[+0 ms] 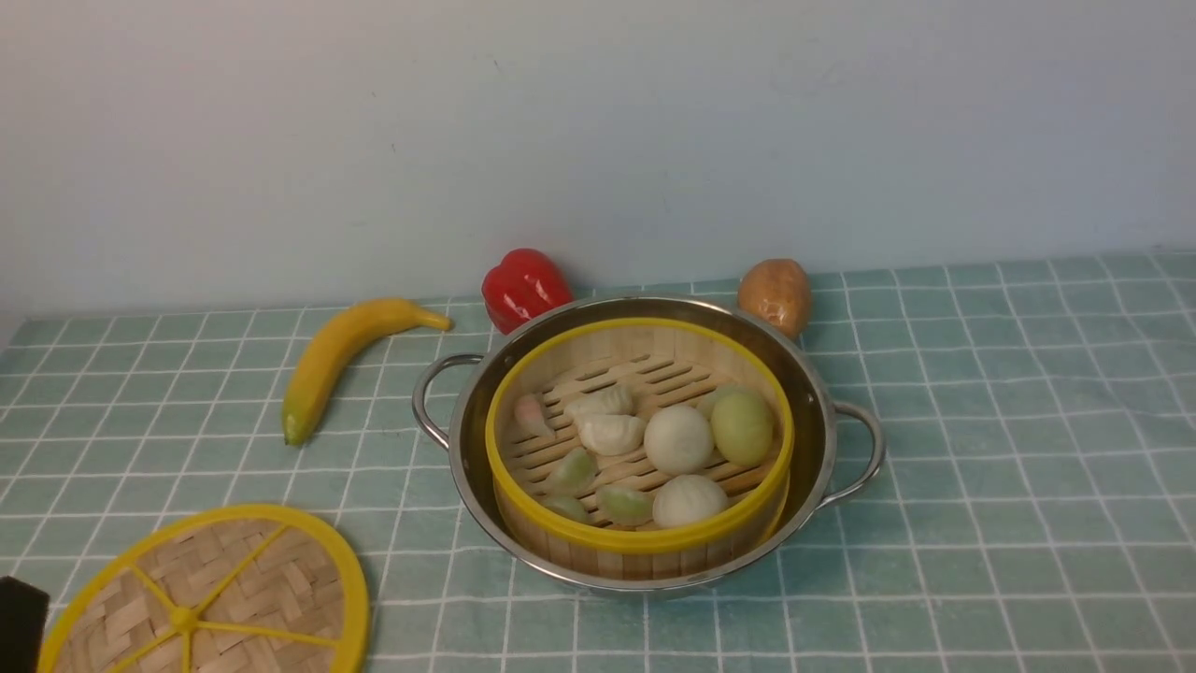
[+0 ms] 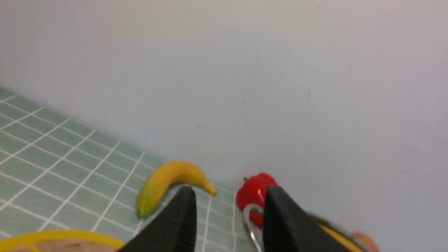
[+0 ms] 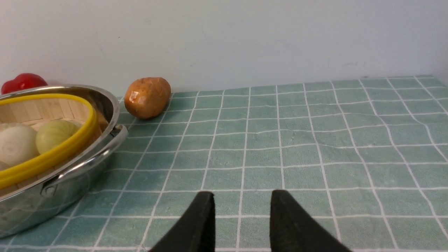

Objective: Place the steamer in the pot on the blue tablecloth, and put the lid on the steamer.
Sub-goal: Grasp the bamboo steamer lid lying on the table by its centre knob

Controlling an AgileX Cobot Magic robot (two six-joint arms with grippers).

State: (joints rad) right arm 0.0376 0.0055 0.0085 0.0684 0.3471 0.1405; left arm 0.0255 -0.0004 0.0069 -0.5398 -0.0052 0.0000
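Two black grippers show in the wrist views, and both stand spread with nothing between their fingers. The left gripper (image 2: pixel 229 190) hangs near the lid (image 1: pixel 215 598) and faces the banana (image 1: pixel 336 360) and the red bell pepper (image 1: pixel 523 285). The right gripper (image 3: pixel 243 194) sits low over bare cloth to the right of the pot (image 1: pixel 804 374).

The steamer (image 1: pixel 645 540) is inside the pot, which stands on the blue tablecloth (image 1: pixel 1009 449) about mid-table. Its yellow rim rises a little above the steel rim and sits closer to the pot's near-left side. On its slatted floor lie a white bun (image 1: pixel 678 438), a green bun (image 1: pixel 742 427) just beside it, another white bun nearer the front, and several small white and green dumplings.

The lid lies flat on the cloth at the near left, well apart from the pot, spokes up, so the steamer is uncovered. The banana lies left of the pot. The pepper and a brown potato (image 1: pixel 775 294) sit just behind the pot, close to the pale wall (image 1: pixel 598 121).
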